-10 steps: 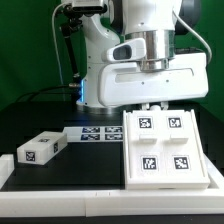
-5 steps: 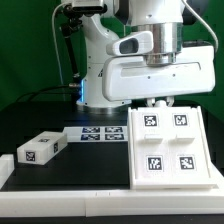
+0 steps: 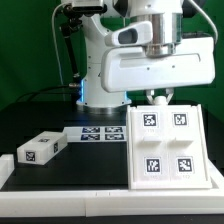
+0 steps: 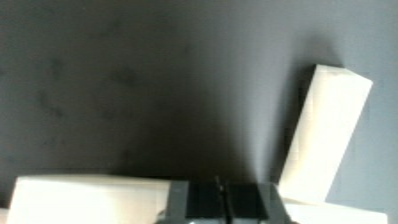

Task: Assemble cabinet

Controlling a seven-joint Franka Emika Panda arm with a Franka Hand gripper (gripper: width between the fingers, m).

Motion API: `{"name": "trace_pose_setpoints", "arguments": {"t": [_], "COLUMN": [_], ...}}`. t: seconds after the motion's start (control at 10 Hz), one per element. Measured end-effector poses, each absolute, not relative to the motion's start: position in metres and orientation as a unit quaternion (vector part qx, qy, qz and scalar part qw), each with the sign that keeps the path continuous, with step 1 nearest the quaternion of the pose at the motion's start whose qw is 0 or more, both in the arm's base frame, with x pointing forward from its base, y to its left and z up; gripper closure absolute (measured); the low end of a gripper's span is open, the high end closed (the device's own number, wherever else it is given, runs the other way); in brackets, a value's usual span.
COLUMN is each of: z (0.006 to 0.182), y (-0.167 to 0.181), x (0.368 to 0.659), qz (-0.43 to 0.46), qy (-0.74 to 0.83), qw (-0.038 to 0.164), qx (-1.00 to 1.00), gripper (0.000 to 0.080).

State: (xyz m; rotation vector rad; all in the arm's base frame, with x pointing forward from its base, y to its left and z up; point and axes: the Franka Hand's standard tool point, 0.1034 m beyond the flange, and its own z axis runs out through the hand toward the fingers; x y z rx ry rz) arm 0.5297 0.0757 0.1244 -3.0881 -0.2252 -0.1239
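Note:
The cabinet body [image 3: 168, 143], a white box with four square tags on its top face, stands tilted on the black table, its far edge raised, at the exterior view's right. A small white block [image 3: 40, 150] with tags lies at the left. My gripper [image 3: 154, 97] is behind the body's far edge, against it, fingers together, holding nothing. In the wrist view the gripper [image 4: 224, 200] shows as two dark fingers pressed together. Beside them are a white slab [image 4: 89, 198] and a long white piece [image 4: 322, 130] on the dark table; I cannot tell which parts these are.
The marker board [image 3: 100, 133] lies flat between the small block and the cabinet body. The robot's base [image 3: 100, 70] stands behind it. A white ledge [image 3: 60, 205] runs along the table's front edge.
My gripper has risen together with the cabinet body's far edge. The body sits slightly further to the exterior view's right than one second ago.

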Motion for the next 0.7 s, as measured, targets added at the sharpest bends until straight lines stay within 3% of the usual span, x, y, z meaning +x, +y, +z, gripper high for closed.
{"name": "trace_pose_setpoints", "arguments": {"t": [0.7], "z": [0.138], "y": [0.079], "x": [0.547], "qz": [-0.04], "qy": [-0.074], "qw": [0.022], "qx": [-0.996], "gripper": [0.0795]}}
